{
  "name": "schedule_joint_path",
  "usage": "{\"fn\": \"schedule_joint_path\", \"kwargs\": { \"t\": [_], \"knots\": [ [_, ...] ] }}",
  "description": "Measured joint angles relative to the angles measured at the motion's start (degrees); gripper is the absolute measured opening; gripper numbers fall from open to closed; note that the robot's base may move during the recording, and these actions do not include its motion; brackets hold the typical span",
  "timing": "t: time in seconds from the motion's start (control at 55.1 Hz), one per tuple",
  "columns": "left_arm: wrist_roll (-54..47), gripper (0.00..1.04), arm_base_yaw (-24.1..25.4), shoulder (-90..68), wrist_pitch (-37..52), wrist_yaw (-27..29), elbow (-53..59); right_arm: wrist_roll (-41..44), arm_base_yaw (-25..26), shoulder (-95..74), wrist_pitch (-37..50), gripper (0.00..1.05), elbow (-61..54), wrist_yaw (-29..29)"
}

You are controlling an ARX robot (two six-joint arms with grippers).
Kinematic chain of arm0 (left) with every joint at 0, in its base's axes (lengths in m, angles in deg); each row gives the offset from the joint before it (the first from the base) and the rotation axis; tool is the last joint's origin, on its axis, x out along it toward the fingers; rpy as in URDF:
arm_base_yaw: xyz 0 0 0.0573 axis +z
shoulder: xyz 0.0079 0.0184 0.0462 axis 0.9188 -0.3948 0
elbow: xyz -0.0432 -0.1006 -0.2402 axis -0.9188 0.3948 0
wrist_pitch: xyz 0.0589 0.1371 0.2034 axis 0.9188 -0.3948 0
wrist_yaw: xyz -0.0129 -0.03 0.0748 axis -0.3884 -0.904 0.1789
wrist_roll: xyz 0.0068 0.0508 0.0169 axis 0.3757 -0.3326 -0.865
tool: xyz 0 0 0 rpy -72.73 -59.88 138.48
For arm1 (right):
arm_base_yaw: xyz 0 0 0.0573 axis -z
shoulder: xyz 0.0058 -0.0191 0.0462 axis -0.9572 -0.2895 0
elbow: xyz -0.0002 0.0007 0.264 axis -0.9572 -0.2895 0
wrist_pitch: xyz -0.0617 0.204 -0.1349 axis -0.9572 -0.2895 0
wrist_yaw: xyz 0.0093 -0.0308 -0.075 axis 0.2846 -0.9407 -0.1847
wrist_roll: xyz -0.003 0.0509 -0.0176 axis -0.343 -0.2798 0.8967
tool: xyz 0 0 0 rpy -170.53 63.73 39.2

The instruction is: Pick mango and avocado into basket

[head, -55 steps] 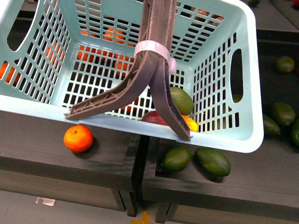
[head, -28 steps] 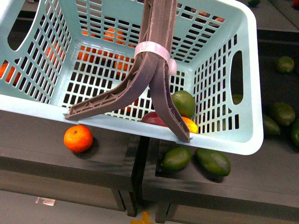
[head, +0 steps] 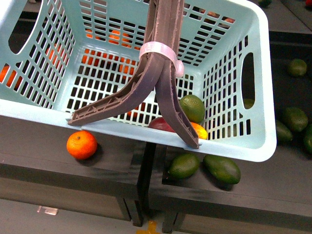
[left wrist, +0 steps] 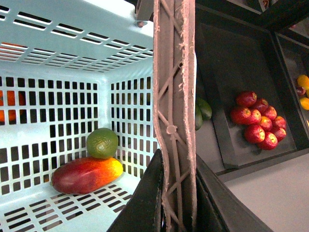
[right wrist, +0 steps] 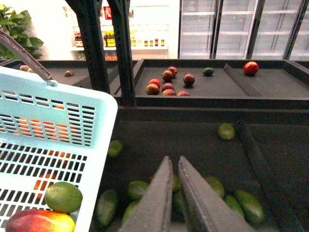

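Neither arm shows in the front view. In the left wrist view the left gripper (left wrist: 176, 212) sits at the bottom centre of the frame, its two dark fingers (left wrist: 145, 203) clamped on the brown basket handle (left wrist: 175, 96) that runs up between them. In the right wrist view the right gripper (right wrist: 176, 166) rises from the bottom centre, its grey fingers (right wrist: 157, 198) nearly together with a thin gap, holding nothing

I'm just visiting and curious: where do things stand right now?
Right gripper shut, empty, above the loose avocados. Left gripper shut on basket handles. Mango and avocado both inside the basket, touching. Nothing in the way.
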Motion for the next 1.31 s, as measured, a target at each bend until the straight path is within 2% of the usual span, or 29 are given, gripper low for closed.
{"fn": "schedule_joint_path", "kwargs": {
  "t": [0.054, 0.399, 0.889, 0.979, 1.306],
  "knots": [
    [0.02, 0.12, 0.0, 0.0, 0.0, 0.0, 0.0, 0.26, 0.0, 1.01, 0.17, 0.01, -1.16, 0.0],
    [0.0, 0.12, 0.0, 0.0, 0.0, 0.02, 0.0, 0.28, 0.0, 10.69, -9.2, 0.02, -1.16, 0.04],
    [0.0, 0.12, 0.0, 0.0, 0.0, 0.0, 0.0, 0.28, 0.0, 18.88, -17.33, 0.02, -1.16, 0.04],
    [0.0, 0.12, 0.0, 0.0, 0.0, 0.0, 0.0, 0.31, 0.0, 26.27, -26.53, 0.02, -1.11, 0.13],
    [0.09, 0.12, 0.0, 0.0, 0.0, 0.0, 0.02, 0.31, 0.0, 28.28, -27.12, 0.02, -1.11, 0.17]
  ]
}}
